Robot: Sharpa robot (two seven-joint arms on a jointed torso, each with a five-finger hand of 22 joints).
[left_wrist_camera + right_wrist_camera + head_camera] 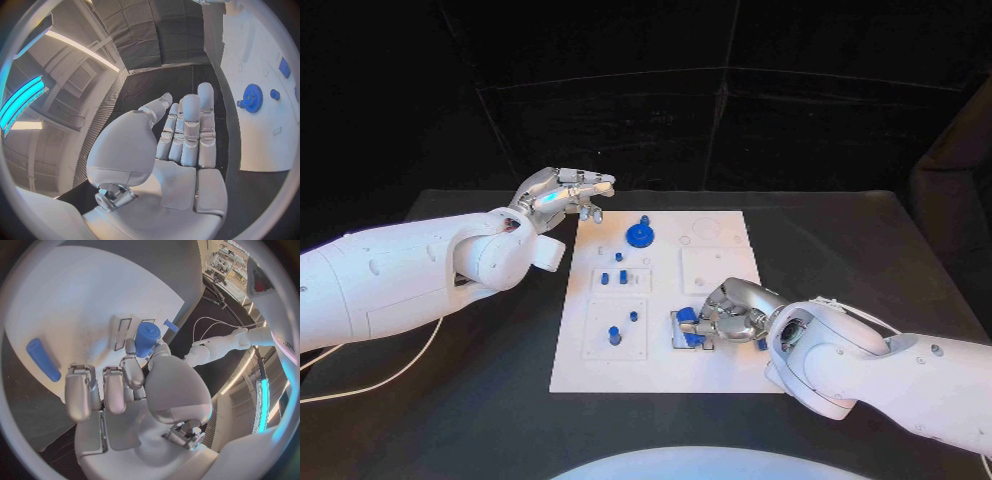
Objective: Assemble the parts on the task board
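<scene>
The black bench (877, 260) carries the white task board (711, 375) at its middle. The left hand (560, 196) hovers off the board's far left corner, its fingers (187, 125) straight, side by side and holding nothing. The right hand (733, 312) is held over the board's near right part, its fingers (131, 371) curled around a blue cylindrical part (146, 338). A blue gear (639, 235) stands at the far end, and small blue pegs (623, 276) sit mid-board.
</scene>
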